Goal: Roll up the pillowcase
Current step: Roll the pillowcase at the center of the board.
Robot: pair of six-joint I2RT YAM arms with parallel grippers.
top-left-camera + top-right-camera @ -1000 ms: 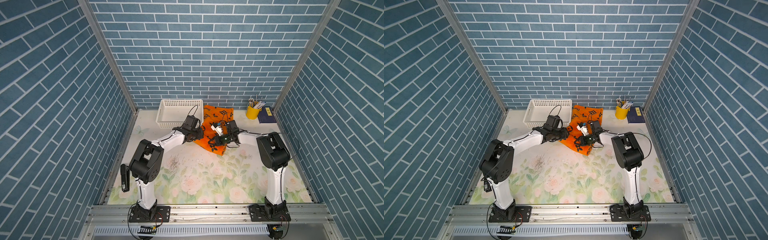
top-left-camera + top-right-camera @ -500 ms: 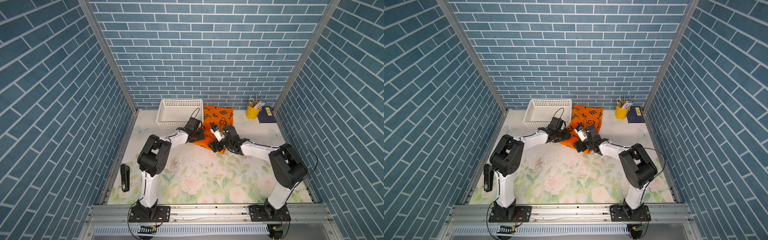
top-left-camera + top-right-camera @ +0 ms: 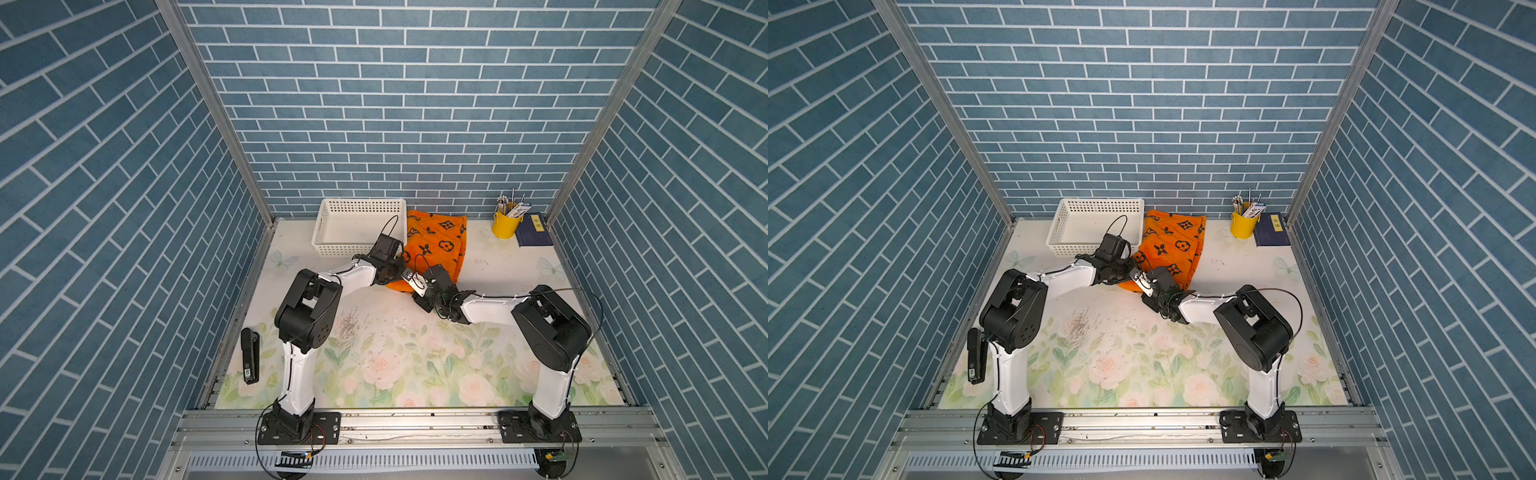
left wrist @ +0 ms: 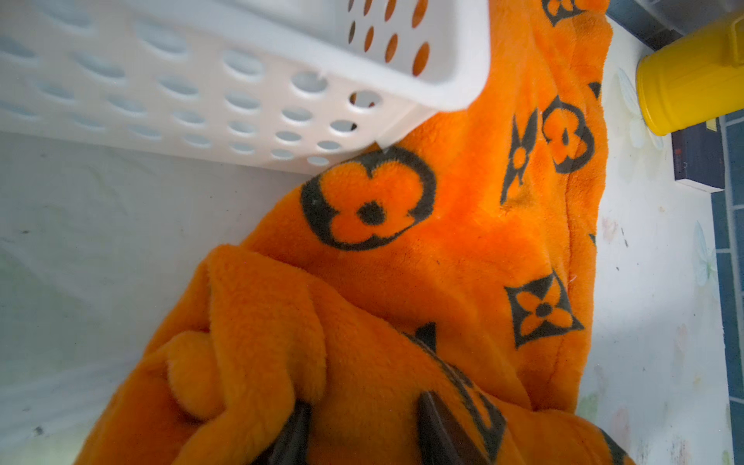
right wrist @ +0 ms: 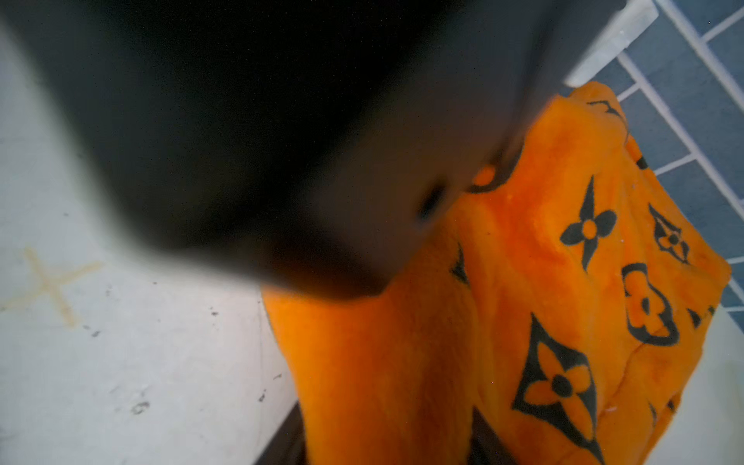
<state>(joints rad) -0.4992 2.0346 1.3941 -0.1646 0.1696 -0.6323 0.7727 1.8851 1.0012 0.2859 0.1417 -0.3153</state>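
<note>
The orange plush pillowcase [image 3: 436, 243] [image 3: 1173, 249] with black flower prints lies at the back of the table, against the basket's right side. Its near end is bunched up. My left gripper [image 3: 392, 272] [image 3: 1125, 272] sits at the near left corner. In the left wrist view it [image 4: 366, 426] is part open around a thick fold of the pillowcase [image 4: 463, 241]. My right gripper [image 3: 415, 286] [image 3: 1142, 286] is right beside it at the near edge. In the right wrist view it [image 5: 386, 439] is closing on a band of pillowcase [image 5: 543, 302] that fills the gap between both fingers.
A white perforated basket [image 3: 357, 226] [image 4: 241, 100] stands at the back left, touching the fabric. A yellow cup of pens [image 3: 505, 224] and a dark blue book [image 3: 534, 235] sit in the back right corner. A black device [image 3: 249, 361] lies along the left edge. The left arm blurs much of the right wrist view.
My right gripper has turned at the near end of the pillowcase. The left gripper has stayed on its fold.
</note>
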